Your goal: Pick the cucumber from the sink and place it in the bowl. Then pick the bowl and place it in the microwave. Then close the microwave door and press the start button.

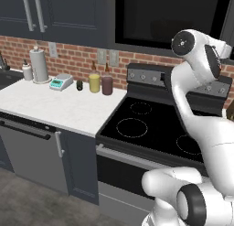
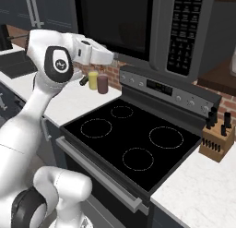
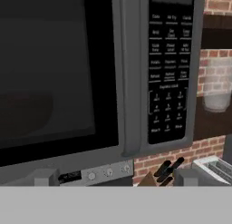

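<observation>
The microwave (image 2: 147, 28) hangs above the stove (image 2: 133, 144), and its microwave door (image 3: 59, 78) is shut, the black glass window facing the hand. In the hand view the gripper (image 3: 115, 177) stands wide open with nothing between its finger tips (image 3: 45, 177), which rise apart at the bottom, a little back from the door. The door's lower frame lies straight ahead of the gripper, and the keypad (image 3: 168, 73) sits up and to the right of it. A dim rounded shape shows behind the glass.
</observation>
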